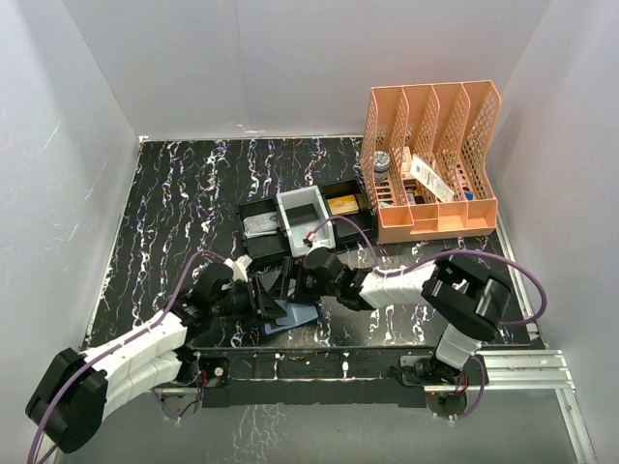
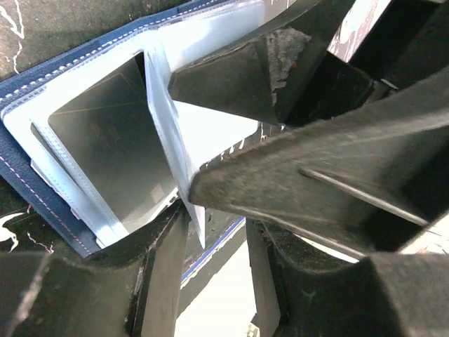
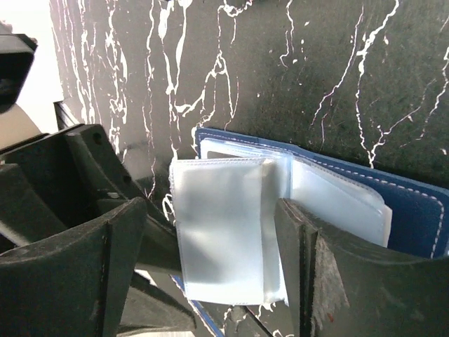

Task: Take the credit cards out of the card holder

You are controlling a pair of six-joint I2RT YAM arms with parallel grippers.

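The navy card holder (image 1: 295, 317) lies open on the black marbled table near the front edge, its pale clear sleeves fanned up. In the left wrist view one sleeve holds a grey credit card (image 2: 112, 147) inside the holder (image 2: 42, 84). My left gripper (image 2: 214, 235) stands with its jaws apart at the holder's near edge, and the corner of an upright sleeve (image 2: 168, 126) hangs between them. My right gripper (image 3: 210, 210) is open, its fingers either side of a raised, empty-looking sleeve (image 3: 217, 232) over the holder (image 3: 414, 210). Both grippers (image 1: 269, 302) (image 1: 292, 280) meet over the holder.
A black-and-white compartment tray (image 1: 261, 208) sits just behind the grippers, holding a flat grey piece (image 1: 261, 228) and a tan-gold block (image 1: 341, 204). An orange file rack (image 1: 430, 159) stands at the back right. White walls enclose the table.
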